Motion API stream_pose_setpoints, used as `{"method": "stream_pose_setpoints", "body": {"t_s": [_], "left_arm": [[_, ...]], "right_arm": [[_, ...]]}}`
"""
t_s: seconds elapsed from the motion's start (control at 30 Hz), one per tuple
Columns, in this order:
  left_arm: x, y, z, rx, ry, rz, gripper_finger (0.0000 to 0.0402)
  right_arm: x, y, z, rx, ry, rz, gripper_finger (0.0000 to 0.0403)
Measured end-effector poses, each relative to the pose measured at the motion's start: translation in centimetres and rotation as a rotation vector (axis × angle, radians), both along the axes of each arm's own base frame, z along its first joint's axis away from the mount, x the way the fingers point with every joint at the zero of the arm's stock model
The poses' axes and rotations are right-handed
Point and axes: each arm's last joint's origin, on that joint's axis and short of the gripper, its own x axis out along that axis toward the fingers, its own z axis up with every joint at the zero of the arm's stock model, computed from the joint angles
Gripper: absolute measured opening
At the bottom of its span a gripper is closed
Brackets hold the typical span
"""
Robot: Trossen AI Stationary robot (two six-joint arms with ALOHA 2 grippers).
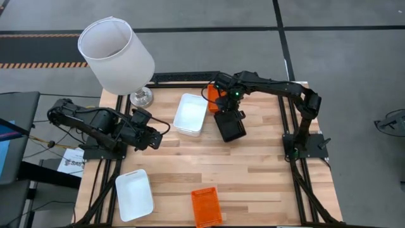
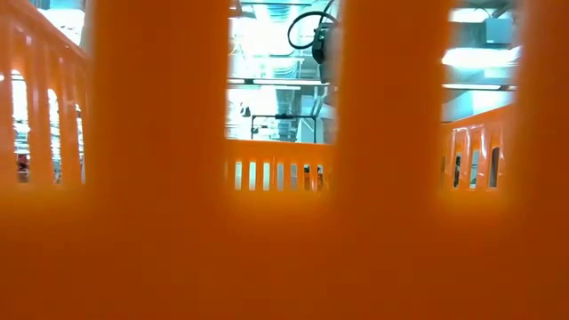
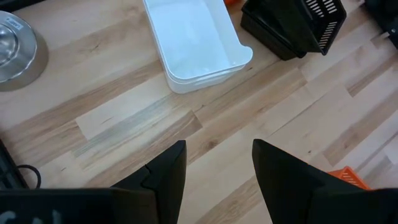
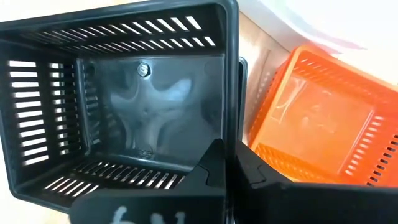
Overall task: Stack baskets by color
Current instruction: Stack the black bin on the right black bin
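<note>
At nine o'clock on the table our left gripper (image 1: 154,138) waits with fingers parted and empty, the white basket stack (image 1: 190,114) at its one o'clock. At centre, our right gripper (image 1: 223,104) clenches the far wall of a black basket (image 1: 230,125). We judge it should lower level, squarely onto the black basket beneath.

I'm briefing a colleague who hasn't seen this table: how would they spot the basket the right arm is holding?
Start at the white lampshade at the table's far left corner, then look right past the white basket beside the lamp. Next comes the black basket, pinched by its rim in the right gripper and tilted. It is the upper of two black ones among white and orange baskets.
</note>
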Motion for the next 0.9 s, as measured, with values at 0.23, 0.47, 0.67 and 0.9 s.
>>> {"method": "stream_pose_setpoints", "body": {"t_s": [0.23, 0.47, 0.67, 0.9], "left_arm": [[0.0, 0.0, 0.0, 0.000, 0.000, 0.000, 0.0171], [0.0, 0.0, 0.0, -0.002, 0.000, -0.001, 0.0171], [0.0, 0.0, 0.0, -0.001, 0.002, -0.001, 0.0171], [-0.1, 0.0, 0.0, 0.001, 0.007, -0.002, 0.0171]], "right_arm": [[0.0, -0.3, 0.0, -0.003, -0.008, -0.007, 0.0010], [-0.3, -0.1, -1.4, 0.009, 0.017, -0.007, 0.0011], [-0.4, -0.1, -1.7, 0.008, 0.023, 0.011, 0.0011], [-0.4, -0.1, -2.0, -0.002, 0.021, 0.051, 0.0014]]}}
